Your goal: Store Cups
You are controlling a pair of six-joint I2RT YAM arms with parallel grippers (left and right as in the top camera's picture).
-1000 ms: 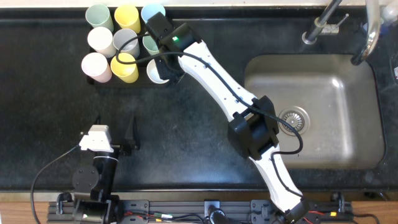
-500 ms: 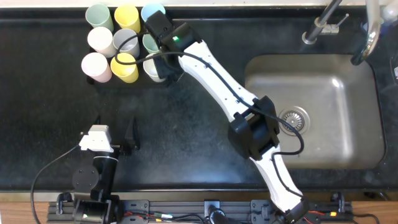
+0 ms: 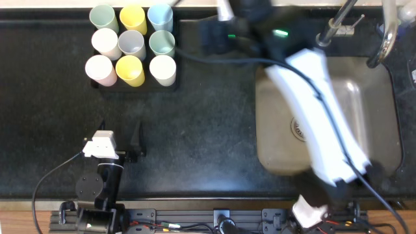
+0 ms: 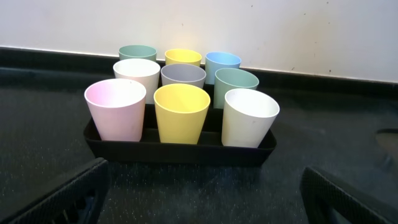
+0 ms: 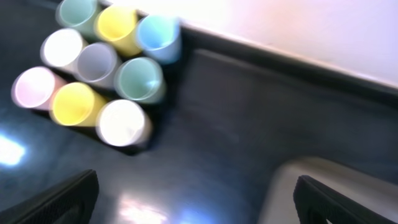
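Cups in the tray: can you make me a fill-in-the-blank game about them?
The black tray holds ___ cups. The cup in the very middle is ___. Between the pink cup and the white cup in the same row stands a ___ cup. The blue cup sits in a ___ of the tray.
Missing words: nine, grey, yellow, corner.

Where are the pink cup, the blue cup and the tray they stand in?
pink cup (image 4: pixel 116 115), left wrist view, on its front side wall.
blue cup (image 4: pixel 222 61), left wrist view, inside its opening.
black tray (image 4: pixel 180 154), left wrist view, on its front wall.
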